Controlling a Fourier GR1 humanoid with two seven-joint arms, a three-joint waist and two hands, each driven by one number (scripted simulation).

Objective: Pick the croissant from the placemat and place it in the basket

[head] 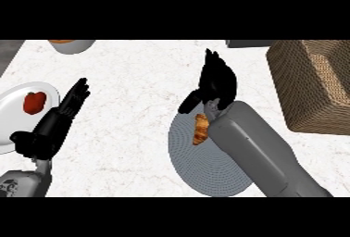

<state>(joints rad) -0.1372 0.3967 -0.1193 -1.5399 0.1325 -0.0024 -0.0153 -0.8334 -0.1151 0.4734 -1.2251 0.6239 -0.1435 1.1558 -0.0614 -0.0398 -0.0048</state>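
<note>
A golden-brown croissant point(200, 130) lies on the round grey placemat point(198, 166), near its upper edge. My right hand point(217, 83) is just beyond the croissant, its fingers stretched away from me and its thumb hanging down toward the pastry's far end. The fingers are straight and hold nothing. My right forearm covers the placemat's right side. The woven brown basket point(309, 88) stands at the right edge of the counter, to the right of my right hand. At the left, my left hand point(58, 115) rests open with its fingers pointing up.
A white plate point(17, 99) with a red piece of food point(34, 102) sits at the left edge beside my left hand. A grey bowl point(71, 45) with something orange stands at the top left. A dark object point(249, 43) shows at the top edge.
</note>
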